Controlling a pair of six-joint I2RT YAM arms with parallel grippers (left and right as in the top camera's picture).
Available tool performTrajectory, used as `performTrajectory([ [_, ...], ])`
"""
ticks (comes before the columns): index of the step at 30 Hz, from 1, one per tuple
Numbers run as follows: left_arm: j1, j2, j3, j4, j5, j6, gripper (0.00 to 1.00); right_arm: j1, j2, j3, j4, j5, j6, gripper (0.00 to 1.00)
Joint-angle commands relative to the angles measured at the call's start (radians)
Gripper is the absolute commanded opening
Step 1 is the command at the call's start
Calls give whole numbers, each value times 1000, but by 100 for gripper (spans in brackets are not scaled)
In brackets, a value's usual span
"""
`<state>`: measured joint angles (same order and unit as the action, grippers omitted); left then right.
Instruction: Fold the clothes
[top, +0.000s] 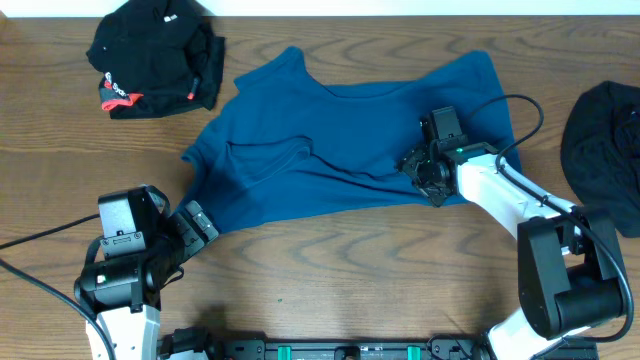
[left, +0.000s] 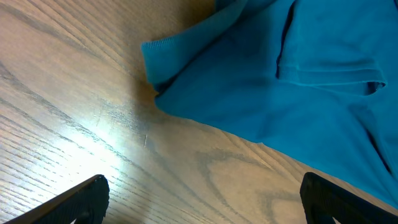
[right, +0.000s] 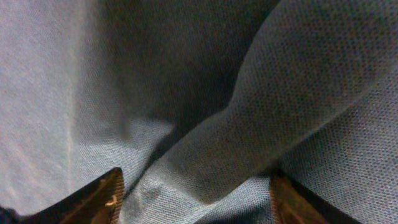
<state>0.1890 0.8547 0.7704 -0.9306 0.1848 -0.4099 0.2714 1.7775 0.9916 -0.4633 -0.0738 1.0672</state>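
We are finding the shirt (top: 330, 150) on the tabletop (top: 330, 270). The right end effector (right: 196, 186) is straddling a ridge — whether clamped, we cannot tell; the left end effector (left: 202, 193) is gaping, empty. We are advising a deep bite before lifting.

One teal shirt (top: 330, 140), two dark garments (top: 155, 55) (top: 603, 135)

Brown wood-grain table (top: 330, 270), glossy light glare (left: 118, 155)
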Motion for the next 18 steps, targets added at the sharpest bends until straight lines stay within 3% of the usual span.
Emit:
performTrajectory([
  [1,2,0,13,2,10,21,98,-5,35,-7,11,14,18,68],
  [13,2,0,13,1,10,21,98,-6,37,-6,98,18,16,46],
  [18,2,0,13,1,10,21,98,-6,37,-6,101,23,-11,45],
])
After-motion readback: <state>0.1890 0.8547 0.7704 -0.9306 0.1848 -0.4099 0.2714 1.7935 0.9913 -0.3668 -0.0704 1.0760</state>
